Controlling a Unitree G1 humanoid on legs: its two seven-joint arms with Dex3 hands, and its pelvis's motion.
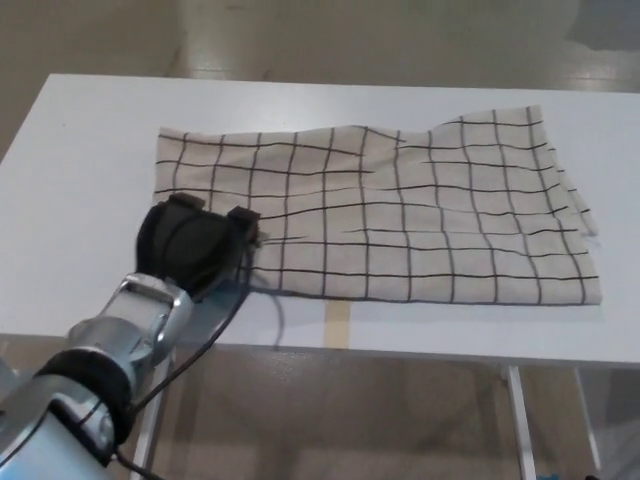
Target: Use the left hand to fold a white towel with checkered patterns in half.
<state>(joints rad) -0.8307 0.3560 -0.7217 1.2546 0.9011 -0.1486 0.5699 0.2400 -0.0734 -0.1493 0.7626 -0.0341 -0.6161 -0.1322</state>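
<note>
The white towel [420,210] with black checks lies spread flat across the white table [90,150], its long side running left to right. My left hand [195,245] rests on the towel's near left corner, which it hides. Its fingers [243,220] are curled down into the cloth, and small creases run out to the right of them. The silver forearm [130,335] comes in from the lower left. The towel's right edge shows doubled, slightly uneven layers. My right hand does not show.
A strip of beige tape [340,320] marks the table's near edge below the towel. Bare table surface lies left of and behind the towel. Metal table legs [515,420] and the floor show below the near edge.
</note>
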